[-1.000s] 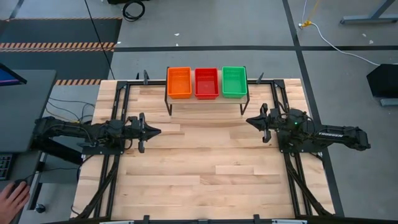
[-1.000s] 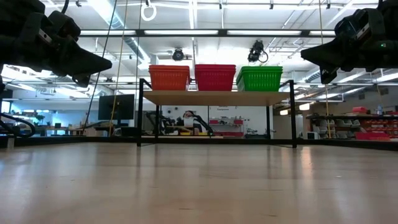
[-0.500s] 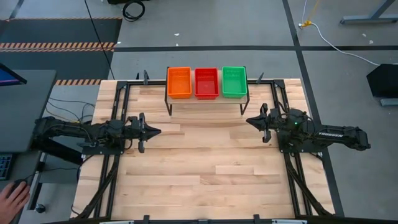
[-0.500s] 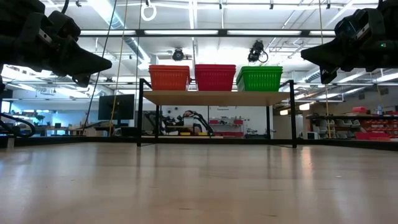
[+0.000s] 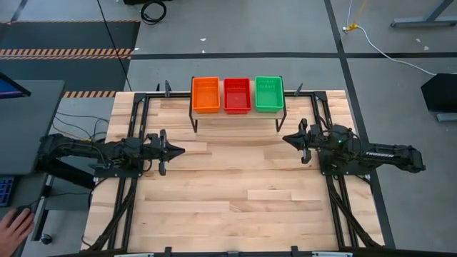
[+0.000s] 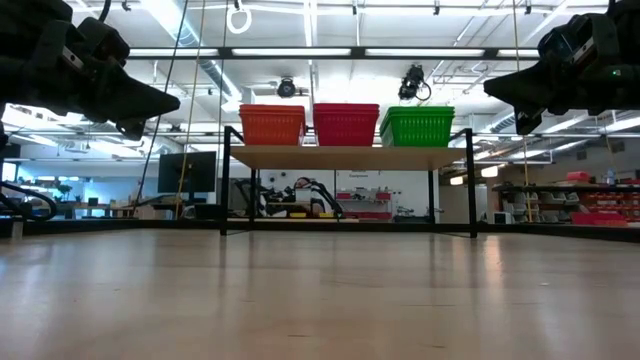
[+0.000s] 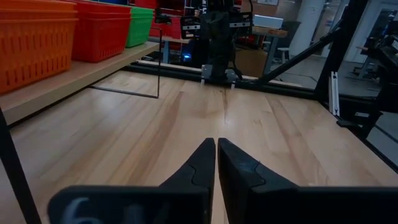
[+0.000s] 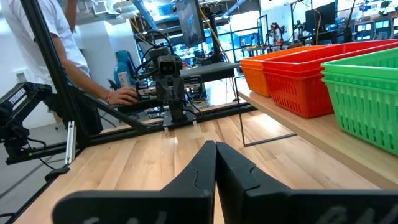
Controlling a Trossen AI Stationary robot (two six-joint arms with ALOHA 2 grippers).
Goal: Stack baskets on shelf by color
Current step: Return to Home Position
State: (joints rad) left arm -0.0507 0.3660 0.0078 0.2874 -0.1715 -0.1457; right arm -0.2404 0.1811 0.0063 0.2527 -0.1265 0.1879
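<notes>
Shelf [image 6: 345, 157] at 12 o'clock of table [image 5: 235, 193], on it orange baskets [image 5: 206, 94], red baskets [image 5: 237, 95], green baskets [image 5: 269, 93] in a row, L gripper [image 5: 181, 150] at 9 o'clock, R gripper [image 5: 285, 138] at 3, both w/ fingers pressed together, empty.

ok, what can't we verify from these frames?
- Baskets per stack: in the high view, the top basket of the orange stack, red stack and green stack hides any beneath. In the low view, the rims are too small to count.
- Person: cut off by the top edge in the right wrist view.
- Hand: at the bottom-left corner of the high view, the rest off-frame.
</notes>
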